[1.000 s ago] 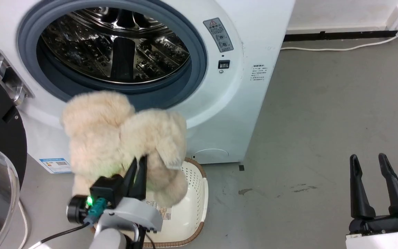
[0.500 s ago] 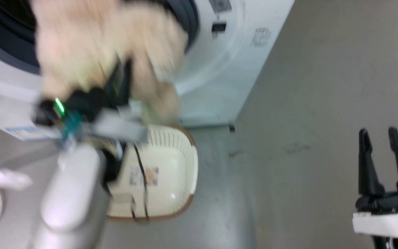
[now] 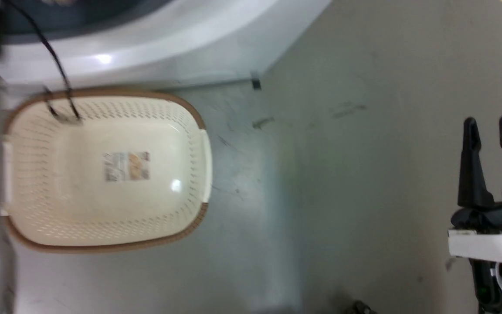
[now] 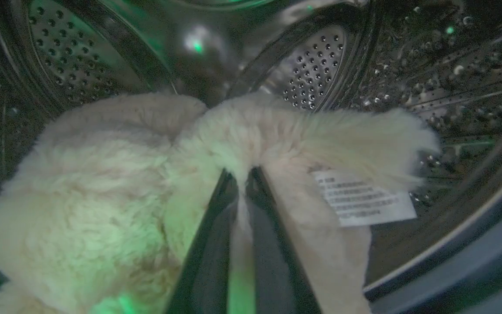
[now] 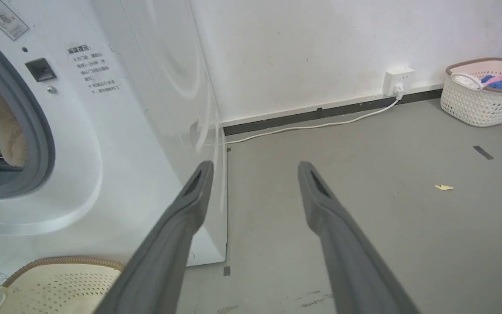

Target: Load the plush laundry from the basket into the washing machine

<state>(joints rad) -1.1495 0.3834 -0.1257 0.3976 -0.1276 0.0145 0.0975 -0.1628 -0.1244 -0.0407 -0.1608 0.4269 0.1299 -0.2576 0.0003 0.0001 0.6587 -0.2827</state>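
**Loading stage, toy at the drum.** The left gripper (image 4: 240, 176) is clamped on a pinched fold of the plush laundry (image 4: 103, 183). The toy lies inside the steel drum (image 4: 316, 65) of the washing machine (image 5: 146, 109), beyond the grey port seal (image 5: 42, 131). Its white tag (image 4: 364, 198) hangs just right of the fingers. The basket (image 3: 103, 93) stands on the floor just in front of the machine and holds no laundry, so its label sticker (image 3: 127, 166) is exposed. The right gripper (image 3: 488, 120) is spread wide and holds nothing, well apart to the right.

**Handling (judged).** The toy appears light, soft and compressible, and not fragile. Its shaggy pile may slip, so a deep pinch on a thick fold between lobes should hold better than the fur tips or the tag.
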